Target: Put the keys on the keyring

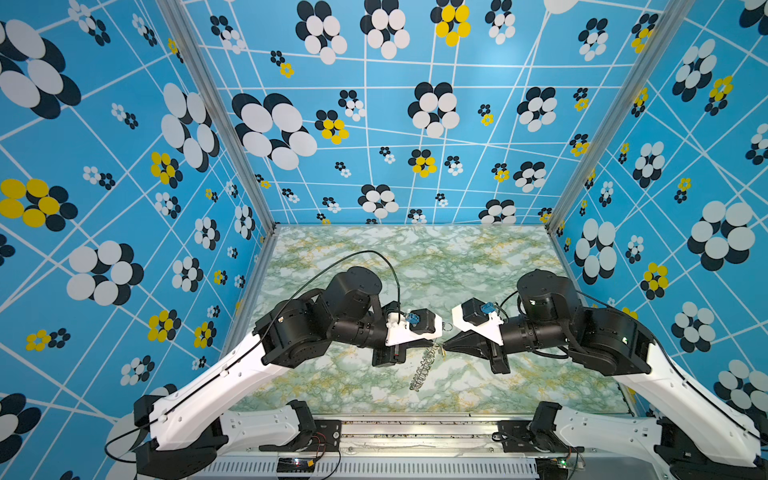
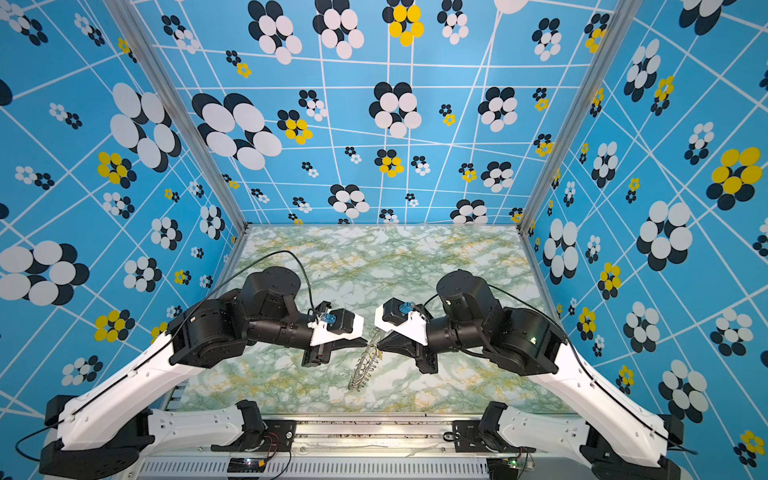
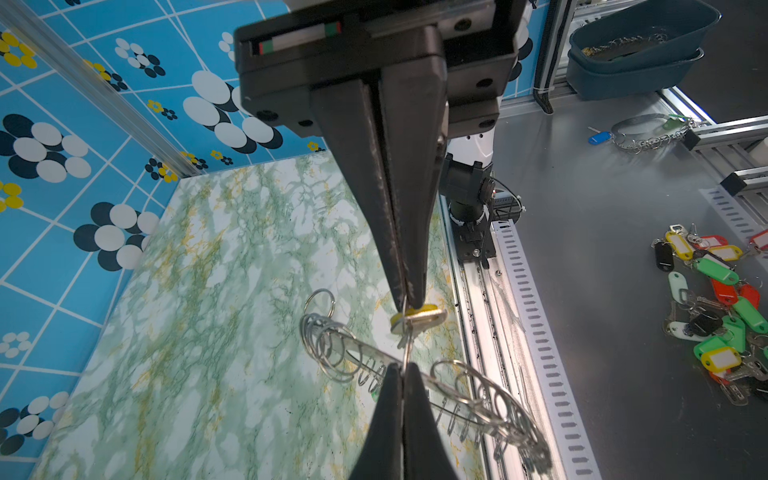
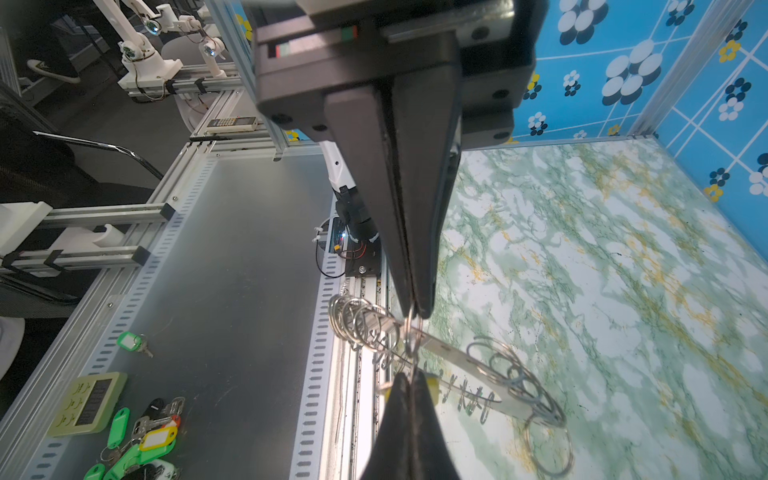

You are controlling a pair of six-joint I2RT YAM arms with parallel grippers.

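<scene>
Both top views show a green-and-white marbled tabletop [image 1: 415,257] veined with yellow, boxed in by three blue walls [image 1: 395,124] printed with white lines and clusters of white, black and yellow ovals; aluminium posts [image 1: 216,112] stand at the back corners. A slotted metal rail [image 1: 374,469] runs along the bottom edge of the frame, between the two arm bases.

The two arms meet nose to nose just below the middle of the frame. The left gripper [image 1: 437,342] and right gripper [image 1: 445,345] both have their jaws pressed together — each pinching a thin wire loop. The keyring [image 1: 424,368] hangs tilted beneath them, raised off the marble, its wire loops bristling along the rim.

From the left wrist view, a yellow key tag [image 3: 417,318] sits right at the right gripper's tips, just above the grey ring [image 3: 436,382]. Beyond the table edge — right side of that frame — lies a grey floor [image 3: 602,249] with a heap of coloured key tags [image 3: 715,307] and stacked blue tubs [image 3: 640,45].
</scene>
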